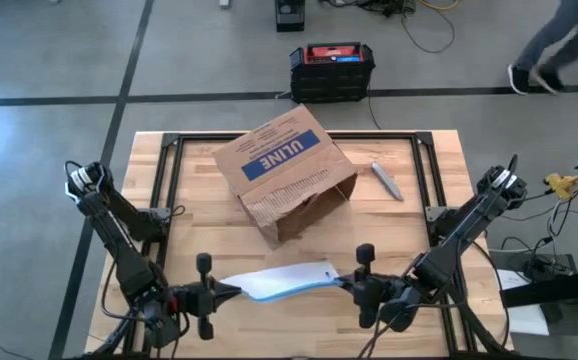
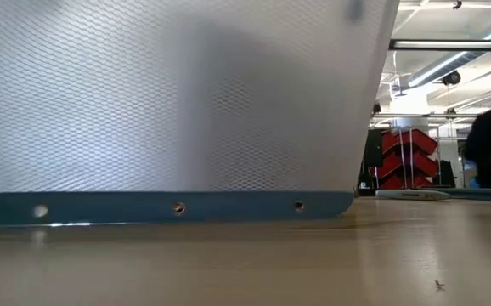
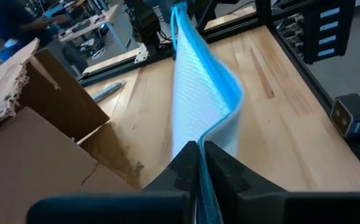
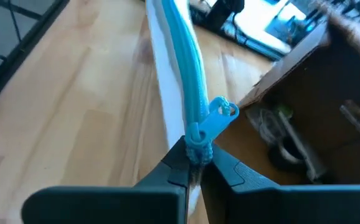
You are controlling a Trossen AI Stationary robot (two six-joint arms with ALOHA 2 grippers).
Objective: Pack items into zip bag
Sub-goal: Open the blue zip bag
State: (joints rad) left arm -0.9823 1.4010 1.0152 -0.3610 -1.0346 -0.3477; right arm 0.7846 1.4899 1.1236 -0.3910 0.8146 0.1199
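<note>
Bright even overhead light; wrist views' near edges blurred.

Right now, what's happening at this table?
Both arms hold the zip bag up on edge between them near the table's front. The left gripper is shut on one end, the right gripper on the blue zip end. The ULINE box lies on its side behind the bag, some items still inside.

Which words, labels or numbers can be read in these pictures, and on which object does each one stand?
"ULINE": white letters on a blue band, printed on the brown cardboard box in the high view, reading upright from that camera.
Smaller print beside that band on the box: too small to read.
Label on the red and black case on the floor beyond the table: blurred, not readable.
Zip bag: no readable text in any view.
</note>
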